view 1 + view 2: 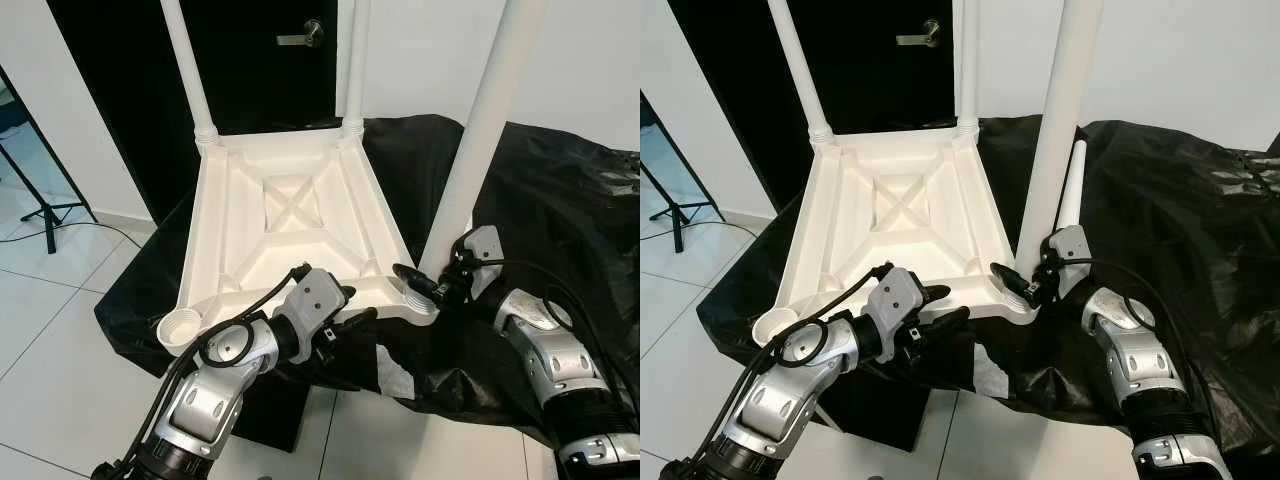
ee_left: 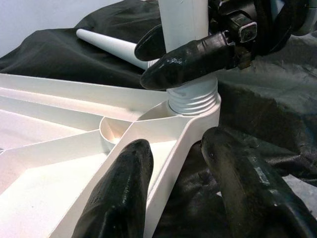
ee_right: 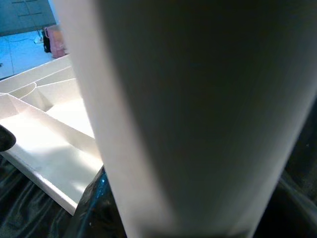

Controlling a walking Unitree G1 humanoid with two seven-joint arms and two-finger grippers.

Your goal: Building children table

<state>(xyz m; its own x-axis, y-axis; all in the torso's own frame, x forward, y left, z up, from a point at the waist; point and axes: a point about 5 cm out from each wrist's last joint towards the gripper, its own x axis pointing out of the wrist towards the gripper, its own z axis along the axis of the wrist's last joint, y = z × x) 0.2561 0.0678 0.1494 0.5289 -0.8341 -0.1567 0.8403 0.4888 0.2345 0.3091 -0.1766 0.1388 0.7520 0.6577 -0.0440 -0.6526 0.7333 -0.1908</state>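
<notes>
Left hand (image 1: 352, 322): fingers apart, straddled near rim of upturned white tabletop (image 1: 290, 215) | Right hand (image 1: 420, 283): clasped base of white leg (image 1: 478, 130) standing upright in near right corner socket | Tabletop: lay upside down on black sheet (image 1: 560, 200) | Spare leg (image 1: 1071, 187): rested on sheet behind

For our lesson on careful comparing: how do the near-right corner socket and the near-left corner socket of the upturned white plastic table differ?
The near-right corner socket holds an upright white leg, its threads still showing at the base; the near-left corner socket is an empty round cup. The right gripper grips the leg at the near-right socket; the left gripper straddles the rim between them. Both are round, white, moulded corners.
</notes>
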